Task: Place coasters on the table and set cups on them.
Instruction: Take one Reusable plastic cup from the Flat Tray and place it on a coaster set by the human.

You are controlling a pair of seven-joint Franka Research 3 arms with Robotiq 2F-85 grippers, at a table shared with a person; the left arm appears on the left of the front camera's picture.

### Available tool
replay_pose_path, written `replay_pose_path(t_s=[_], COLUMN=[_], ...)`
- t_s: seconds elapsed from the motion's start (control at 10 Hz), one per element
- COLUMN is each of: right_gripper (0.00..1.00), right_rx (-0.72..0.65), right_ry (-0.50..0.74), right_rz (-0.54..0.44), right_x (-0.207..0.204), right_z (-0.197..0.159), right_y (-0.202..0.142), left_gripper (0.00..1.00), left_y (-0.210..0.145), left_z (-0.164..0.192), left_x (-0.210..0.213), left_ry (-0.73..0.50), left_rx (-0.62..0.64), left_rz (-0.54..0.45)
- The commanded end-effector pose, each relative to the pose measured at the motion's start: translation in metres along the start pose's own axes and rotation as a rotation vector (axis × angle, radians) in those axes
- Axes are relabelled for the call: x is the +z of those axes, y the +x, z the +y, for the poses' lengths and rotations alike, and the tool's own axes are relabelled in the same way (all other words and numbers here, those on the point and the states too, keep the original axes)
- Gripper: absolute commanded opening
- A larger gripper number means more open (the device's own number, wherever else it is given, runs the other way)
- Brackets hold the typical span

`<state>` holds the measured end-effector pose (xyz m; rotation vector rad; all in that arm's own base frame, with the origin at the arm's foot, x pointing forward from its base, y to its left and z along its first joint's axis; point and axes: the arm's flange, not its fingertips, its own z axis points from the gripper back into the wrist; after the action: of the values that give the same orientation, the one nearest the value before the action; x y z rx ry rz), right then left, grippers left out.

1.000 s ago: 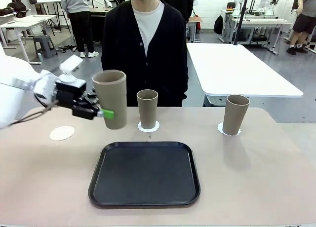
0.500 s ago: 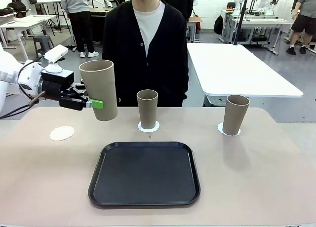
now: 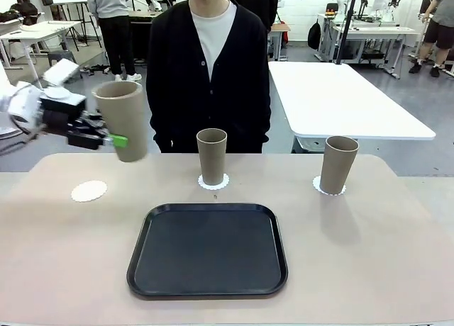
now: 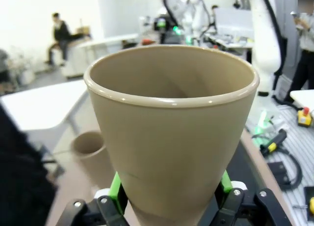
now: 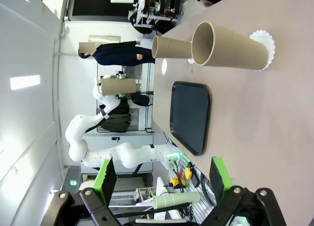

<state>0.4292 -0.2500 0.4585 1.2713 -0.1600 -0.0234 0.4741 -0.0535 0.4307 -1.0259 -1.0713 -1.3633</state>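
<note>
A cup (image 3: 121, 119) is being held aloft, tilted, by the closed left gripper (image 3: 108, 137) above the table's (image 3: 369, 255) left end — its inside is seen bare. Two cups (image 3: 211, 155) (image 3: 338, 163) are standing on coasters (image 3: 213, 182); one coaster (image 3: 89, 191) is lying bare. The tray (image 3: 207, 249) is holding nothing. The right gripper (image 5: 162, 179) is being kept wide open.

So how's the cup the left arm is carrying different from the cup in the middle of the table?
The carried cup is in the air, clamped low on its body by the left gripper; the middle cup stands free on a coaster. The carried cup leans slightly, while the middle cup is upright. The carried cup is over the table's far left edge, the middle cup behind the tray. Both are plain beige tumblers.
</note>
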Motion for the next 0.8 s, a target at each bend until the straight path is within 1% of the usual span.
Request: replay_pose_path(t_s=[0.0, 0.1, 0.3, 0.5, 0.6, 0.7], right_gripper=[1.0, 1.0, 1.0, 1.0, 1.0, 1.0], right_rx=[0.002, 0.002, 0.002, 0.002, 0.002, 0.002], right_ry=[0.001, 0.001, 0.001, 0.001, 0.001, 0.001], right_rz=[-0.002, -0.002, -0.002, -0.002, -0.002, -0.002], right_x=[-0.001, -0.001, -0.001, -0.001, -0.001, -0.001], right_z=[0.001, 0.001, 0.001, 0.001, 0.001, 0.001], right_y=[0.001, 0.001, 0.001, 0.001, 0.001, 0.001], left_gripper=[0.84, 0.84, 0.84, 0.84, 0.84, 0.84], left_y=[-0.022, -0.036, -0.06, -0.074, -0.076, -0.074], left_z=[0.048, 0.051, 0.055, 0.051, 0.048, 0.042], left_x=[0.079, 0.108, 0.149, 0.157, 0.157, 0.147], left_ry=[0.105, 0.14, 0.182, 0.188, 0.193, 0.212], left_rx=[0.002, 0.041, 0.106, 0.133, 0.136, 0.131], left_rz=[-0.06, -0.078, -0.071, -0.061, -0.048, -0.011])
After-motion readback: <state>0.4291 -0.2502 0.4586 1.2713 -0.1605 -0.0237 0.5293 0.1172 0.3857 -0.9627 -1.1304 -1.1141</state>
